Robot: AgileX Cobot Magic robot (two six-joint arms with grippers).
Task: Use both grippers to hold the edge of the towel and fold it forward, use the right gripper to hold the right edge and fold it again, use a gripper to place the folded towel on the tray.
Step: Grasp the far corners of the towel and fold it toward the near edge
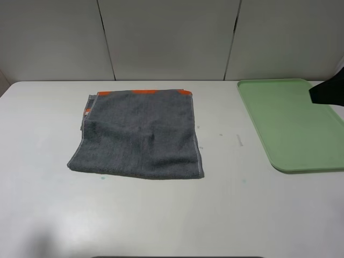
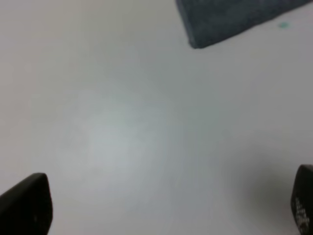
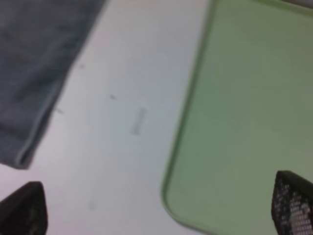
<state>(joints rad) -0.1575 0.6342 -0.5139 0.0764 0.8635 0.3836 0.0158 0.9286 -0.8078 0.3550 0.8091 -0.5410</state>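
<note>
The grey towel [image 1: 141,134] lies flat on the white table [image 1: 161,215], with an orange strip along its far side. Its near long edge [image 1: 134,172] faces the front, and the right edge [image 1: 197,141] shows a thin pale stitched line. The pale green tray [image 1: 290,126] sits at the right and holds nothing. My left gripper [image 2: 164,208] hangs open over bare table, well clear of a towel corner [image 2: 230,19]. My right gripper [image 3: 156,208] is open above the table, at the far right, on the tray's side. Neither holds anything.
A black part of the right arm [image 1: 328,88] juts in over the tray's far right side. White wall panels [image 1: 166,37] close off the back of the table. A faint shadow lies at the front left [image 1: 37,244].
</note>
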